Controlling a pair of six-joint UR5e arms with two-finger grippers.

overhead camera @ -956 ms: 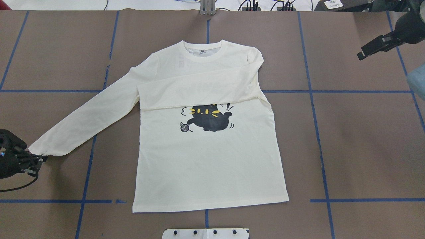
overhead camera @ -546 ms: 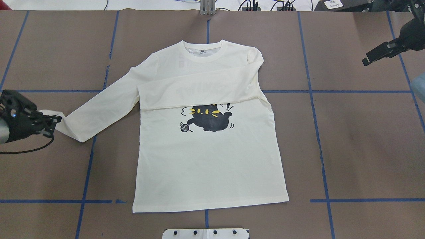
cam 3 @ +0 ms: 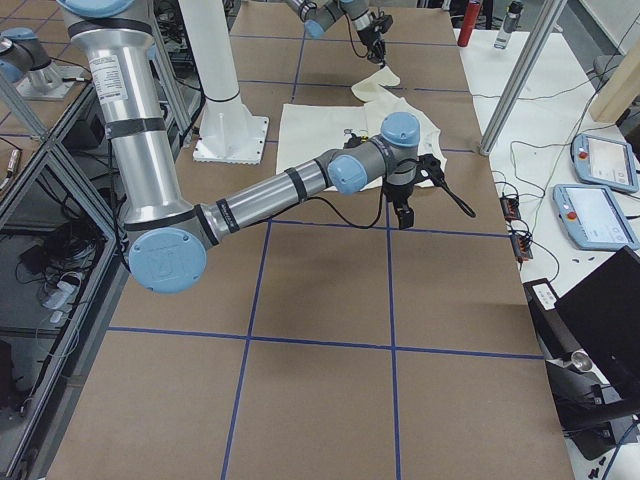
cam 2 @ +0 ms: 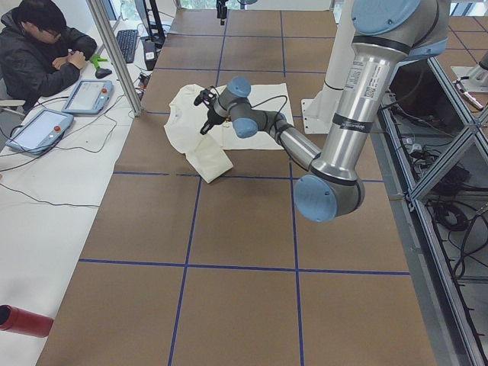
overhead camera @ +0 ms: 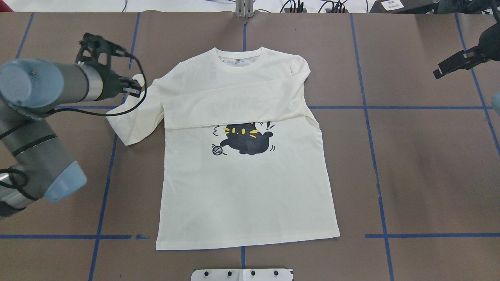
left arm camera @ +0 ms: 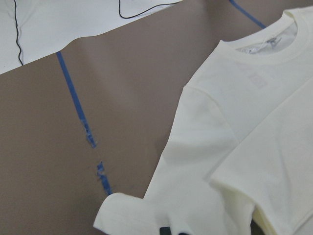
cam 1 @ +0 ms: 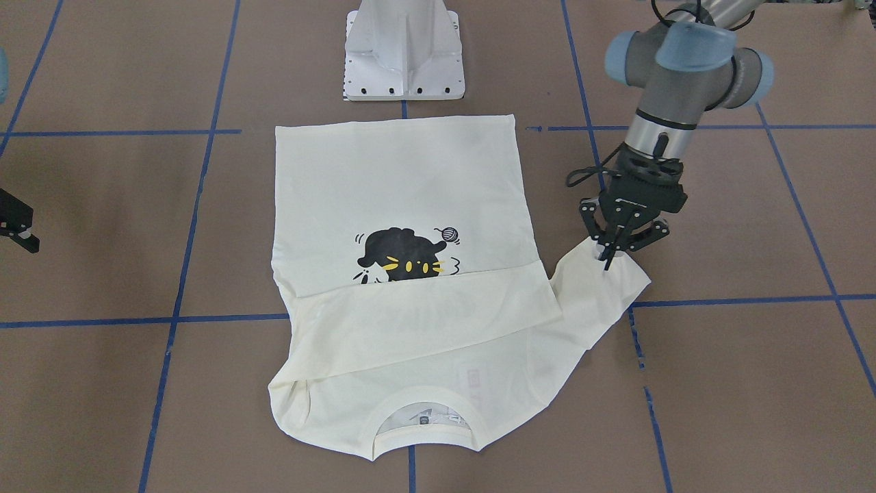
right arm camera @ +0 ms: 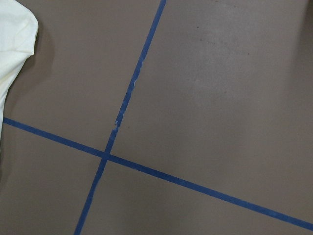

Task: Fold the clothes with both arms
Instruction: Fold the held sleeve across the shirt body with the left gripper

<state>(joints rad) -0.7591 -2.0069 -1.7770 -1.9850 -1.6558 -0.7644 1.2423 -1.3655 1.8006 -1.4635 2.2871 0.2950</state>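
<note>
The shirt (overhead camera: 246, 195) lies flat and face up in the middle of the desk (overhead camera: 410, 156). Its collar (overhead camera: 239, 58) points away from the robot and its hem is near the white base (cam 1: 404, 61). One folded sleeve (overhead camera: 234, 105) already lies across the chest, just above the cat print (overhead camera: 244, 140).

Your left tool (cam 1: 606, 259) is closed on the cuff end of the loose sleeve (cam 1: 588, 301) and holds it raised. Because of this, the sleeve bends back on itself just beside the body of the shirt. The right tool (overhead camera: 455, 64) hangs well apart from the shirt, over bare desk on the robot's right side. Its jaws are open.

I judge that the step in hand is the second sleeve fold. The next move calls for carrying the cuff across the chest toward the other side. Keep it low and in line with the folded sleeve, and let go only when the cuff lies flat.

The sides and the hem of the shirt look straight, so please do not pull on the shoulder. Around the shirt you have open room on every side, and I see nothing standing in the path over the chest. Only the black cable (overhead camera: 93, 114) at the left wrist hangs in a loop near the cloth and could catch it.
</note>
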